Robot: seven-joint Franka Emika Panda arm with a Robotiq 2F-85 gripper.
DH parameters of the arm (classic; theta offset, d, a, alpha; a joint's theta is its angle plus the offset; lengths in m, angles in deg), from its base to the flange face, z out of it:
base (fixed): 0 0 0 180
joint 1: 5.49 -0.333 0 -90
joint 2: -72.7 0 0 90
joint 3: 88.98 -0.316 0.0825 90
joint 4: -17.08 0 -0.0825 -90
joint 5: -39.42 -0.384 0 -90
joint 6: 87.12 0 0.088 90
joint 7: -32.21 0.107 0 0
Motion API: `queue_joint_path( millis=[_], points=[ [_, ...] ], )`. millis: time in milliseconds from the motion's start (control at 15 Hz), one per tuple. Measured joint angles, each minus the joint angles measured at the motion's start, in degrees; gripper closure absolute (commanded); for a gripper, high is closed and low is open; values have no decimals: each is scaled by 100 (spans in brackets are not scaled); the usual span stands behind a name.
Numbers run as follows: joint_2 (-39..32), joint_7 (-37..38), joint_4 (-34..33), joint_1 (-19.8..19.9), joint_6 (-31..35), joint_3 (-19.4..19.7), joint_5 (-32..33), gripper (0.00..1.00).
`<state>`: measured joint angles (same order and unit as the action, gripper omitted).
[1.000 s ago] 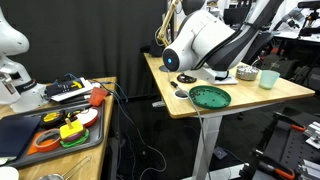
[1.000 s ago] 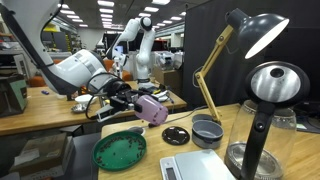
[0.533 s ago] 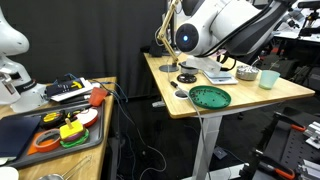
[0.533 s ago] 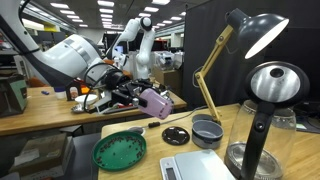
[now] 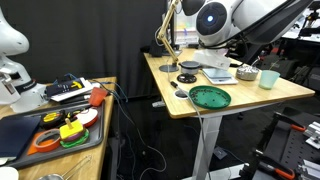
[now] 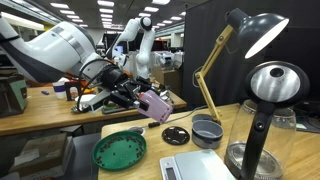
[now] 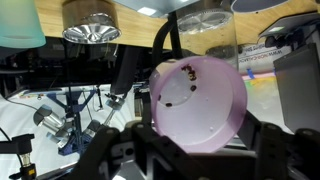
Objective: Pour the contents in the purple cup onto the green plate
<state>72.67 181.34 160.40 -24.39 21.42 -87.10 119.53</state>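
One pale purple cup (image 6: 155,105), plain and tapered, hangs tipped on its side in the gripper's (image 6: 142,98) closed jaws, off to the side of the green plate (image 6: 120,151). A few dark bits (image 7: 187,72) cling inside it.

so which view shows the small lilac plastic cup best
The wrist view: it looks straight into the small lilac plastic cup, showing dark bits inside. An exterior view shows only its tilted side; elsewhere I cannot find it.
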Motion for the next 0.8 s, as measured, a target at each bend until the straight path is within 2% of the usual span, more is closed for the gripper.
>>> queue_joint_path(
  millis=[200,400,800],
  points=[
    [522,-1,342,376,462,-176,29,46],
    [1058,0,803,617,934,-186,6,46],
    [1331,3,1567,1217,2296,114,61,46]
  ],
)
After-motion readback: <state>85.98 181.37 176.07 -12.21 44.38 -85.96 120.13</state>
